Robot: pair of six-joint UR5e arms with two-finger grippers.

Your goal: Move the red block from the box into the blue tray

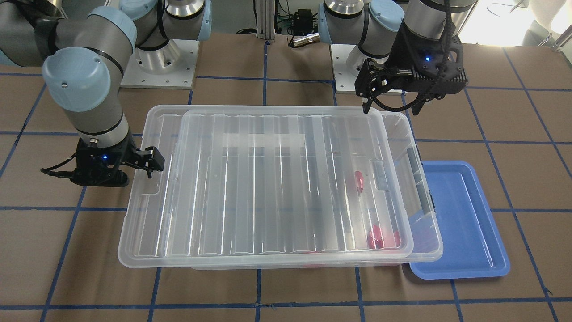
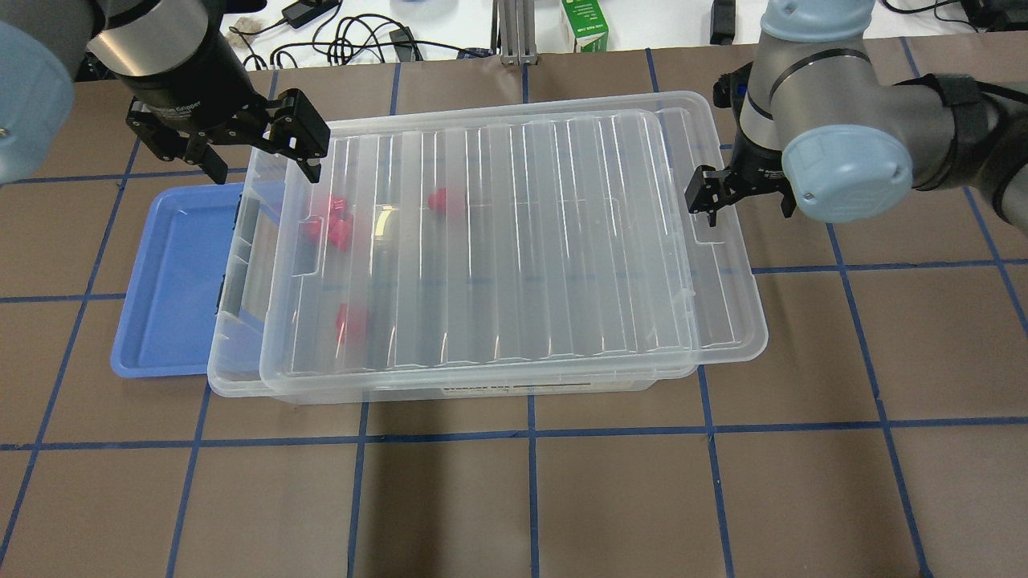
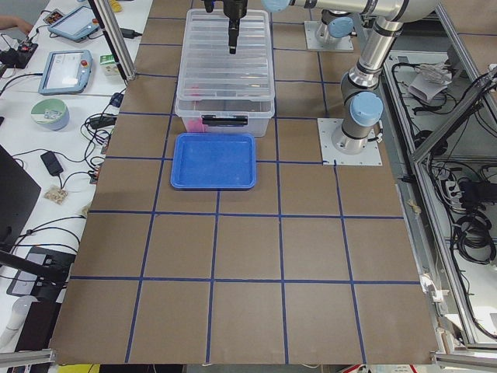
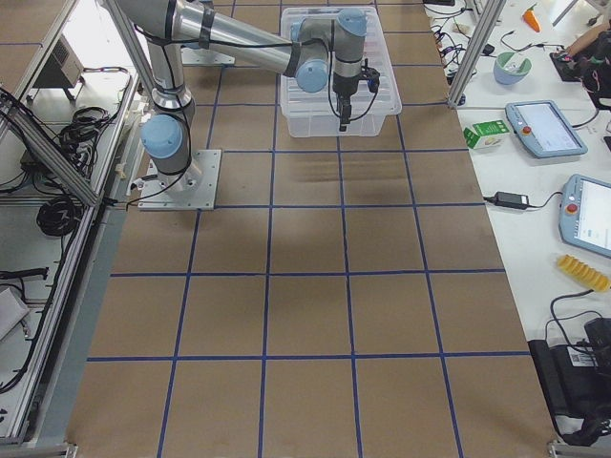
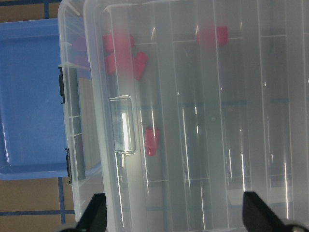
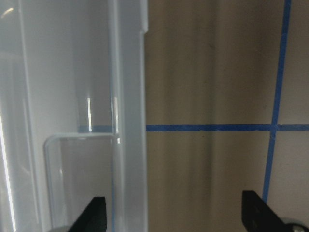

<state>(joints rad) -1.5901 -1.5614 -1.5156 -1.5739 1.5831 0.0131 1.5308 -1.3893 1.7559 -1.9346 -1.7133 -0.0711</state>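
One big clear box [image 2: 237, 309] sits mid-table, its ribbed lid [image 2: 498, 241] lying skewed on top. The blue tray [image 2: 161, 281] lies just beside its left end. Both grippers are spread wide and hold nothing: the left gripper [image 2: 263, 164] over the far left corner, the right gripper [image 2: 739, 207] at the lid's right edge. The red block [image 5: 152, 141] lies inside, under the lid, near other red pieces [image 2: 333, 225].

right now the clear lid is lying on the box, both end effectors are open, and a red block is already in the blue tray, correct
Not quite: the blue tray is empty. The overhead exterior view shows its floor bare, with the red blocks all inside the box under the lid. The rest holds: the lid lies on the box, and the left end effector and right end effector are both open.
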